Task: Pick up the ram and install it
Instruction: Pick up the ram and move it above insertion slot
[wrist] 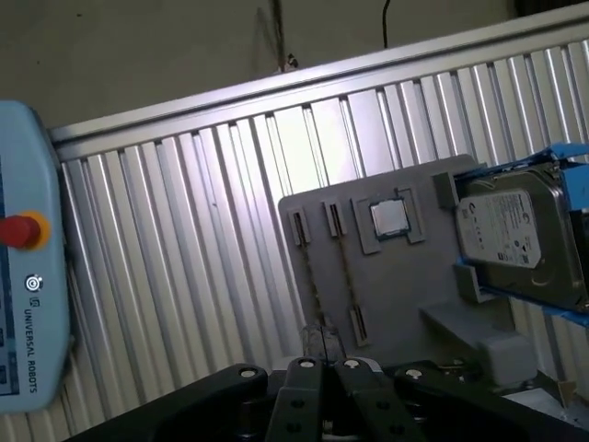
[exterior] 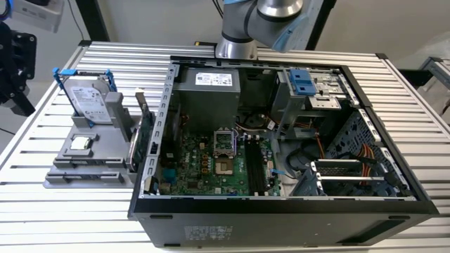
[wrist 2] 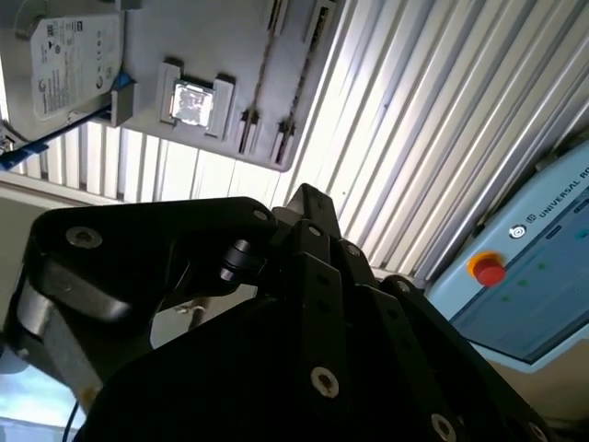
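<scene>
The ram appears as a thin stick (wrist: pixel 315 276) seen edge-on in a narrow slot of the grey holder (wrist: pixel 414 285), with a second thin strip (wrist: pixel 346 276) beside it. My gripper (wrist: pixel 328 364) hangs high above the table to the left of those slots, apart from them. Its black fingers (wrist: pixel 304 373) meet at the tips with nothing between them. In the second wrist view the gripper (wrist 2: pixel 308 195) tapers to a single point. The black motherboard slots (exterior: pixel 254 168) lie inside the open computer case (exterior: pixel 281 208). My arm (exterior: pixel 260 16) rises behind the case.
The holder (exterior: pixel 84 158) also carries a silver hard drive (exterior: pixel 90 100) in a blue frame, a processor chip (wrist: pixel 390 217) and an upright green card (exterior: pixel 143 132). A teach pendant (wrist: pixel 28 276) with a red button lies by the slatted table (exterior: pixel 70 211). My black gripper hangs at the exterior view's left.
</scene>
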### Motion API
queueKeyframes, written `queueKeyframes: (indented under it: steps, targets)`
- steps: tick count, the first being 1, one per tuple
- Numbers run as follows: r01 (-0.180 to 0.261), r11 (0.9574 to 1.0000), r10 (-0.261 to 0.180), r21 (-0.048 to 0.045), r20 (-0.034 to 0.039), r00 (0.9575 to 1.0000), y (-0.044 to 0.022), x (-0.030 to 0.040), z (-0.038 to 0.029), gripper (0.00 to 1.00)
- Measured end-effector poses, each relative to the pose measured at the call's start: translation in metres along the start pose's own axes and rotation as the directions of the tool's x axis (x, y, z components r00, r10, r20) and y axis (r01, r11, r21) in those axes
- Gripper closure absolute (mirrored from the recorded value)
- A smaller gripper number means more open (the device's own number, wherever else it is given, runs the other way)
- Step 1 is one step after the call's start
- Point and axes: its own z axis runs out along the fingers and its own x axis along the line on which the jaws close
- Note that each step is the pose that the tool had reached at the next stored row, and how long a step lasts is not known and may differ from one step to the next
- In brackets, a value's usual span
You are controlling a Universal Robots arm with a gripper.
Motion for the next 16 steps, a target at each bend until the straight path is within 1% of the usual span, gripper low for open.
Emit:
queueKeyframes:
  steps: [2,6,7,8,11,14,16]
  targets:
    - [0.02,0.9998,-0.02,-0.0001,0.001,0.9998,0.0001,0.0,-0.0001,1.0]
    - [0.068,0.9977,-0.068,0.0037,0.0128,0.9976,0.0001,0.0,0.0,1.0]
    - [0.082,0.9966,-0.082,0.0049,0.0148,0.9965,0.0,0.0,0.0,1.0]
    - [0.096,0.9954,-0.096,0.0053,0.0154,0.9952,0.0,-0.0001,0.0,1.0]
    - [0.143,0.9897,-0.143,0.0077,0.016,0.9896,0.0,0.0,-0.0001,1.0]
    - [0.184,0.9829,-0.184,0.0154,0.0215,0.9827,0.0001,0.0,0.0,1.0]
    - [0.209,0.9777,-0.209,0.0193,0.0236,0.9776,0.0,0.0,-0.0001,1.0]
